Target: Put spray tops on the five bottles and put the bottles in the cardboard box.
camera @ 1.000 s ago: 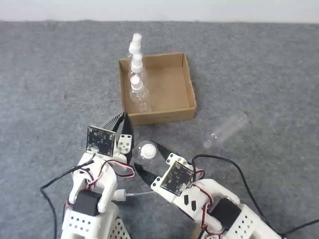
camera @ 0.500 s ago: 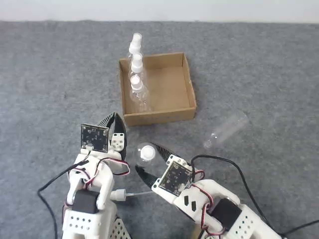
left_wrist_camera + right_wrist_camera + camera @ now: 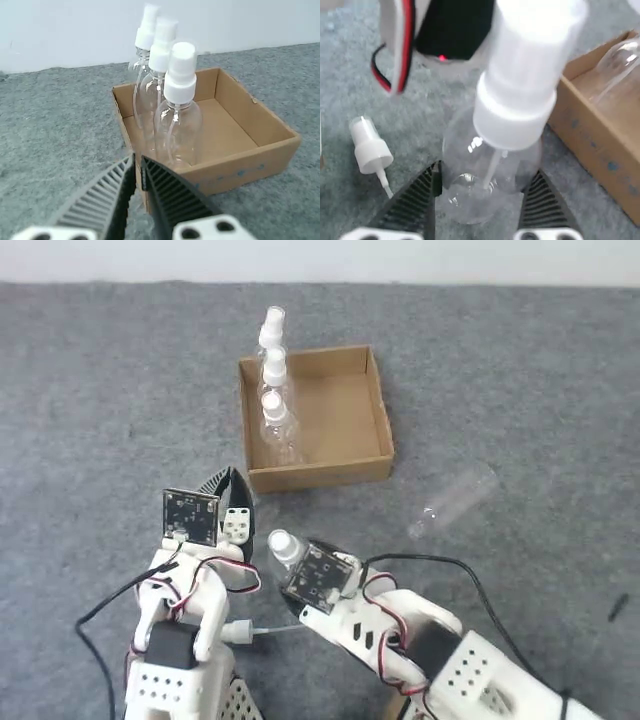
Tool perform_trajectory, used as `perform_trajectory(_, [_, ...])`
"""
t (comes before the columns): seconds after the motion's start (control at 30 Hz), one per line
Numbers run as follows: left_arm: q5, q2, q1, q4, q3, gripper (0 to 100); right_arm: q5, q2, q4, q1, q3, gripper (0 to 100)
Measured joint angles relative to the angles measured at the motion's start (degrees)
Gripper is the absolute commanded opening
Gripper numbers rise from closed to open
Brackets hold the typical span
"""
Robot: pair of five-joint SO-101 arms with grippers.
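- Right tool (image 3: 486, 175): jaws closed onto the body of a clear bottle (image 3: 492, 150), one finger on each side. A white spray top (image 3: 525, 75) sits on that bottle's neck.
- In the high view this bottle is on the table (image 3: 90, 380), just in front of the cardboard box (image 3: 378, 410), between the two arms' wrists.
- Left tool (image 3: 137, 170): jaws pressed together with nothing between them. Its tip points at the near left corner of the box and lies close to it.
- Three capped bottles (image 3: 179, 125) stand upright in a row along the box's left wall. The farthest one is inside the box too.
- The rest of the box floor is bare cardboard.
- Uncapped bottle (image 3: 455, 502): lies on its side on the table, to the right of the box and well apart from both tools.
- Loose spray top (image 3: 368, 147): lies on the table with its dip tube attached, near the arm bases.
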Motion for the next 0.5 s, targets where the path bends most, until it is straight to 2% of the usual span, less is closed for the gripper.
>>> perform_trajectory(0.13, [0.00, 0.00, 0.00, 0.00, 0.00, 2, 0.00, 4.84, -1.23, -0.09, -0.88, 13.5])
perform_trajectory(0.33, [0.00, 0.00, 0.00, 0.00, 0.00, 2, 0.00, 6.86, -1.41, 0.00, -1.76, 15.1])
perform_trajectory(0.5, [0.00, 0.00, 1.49, 1.76, 0.00, 2, 0.00, 6.86, -1.41, 0.00, -1.76, 22.9])
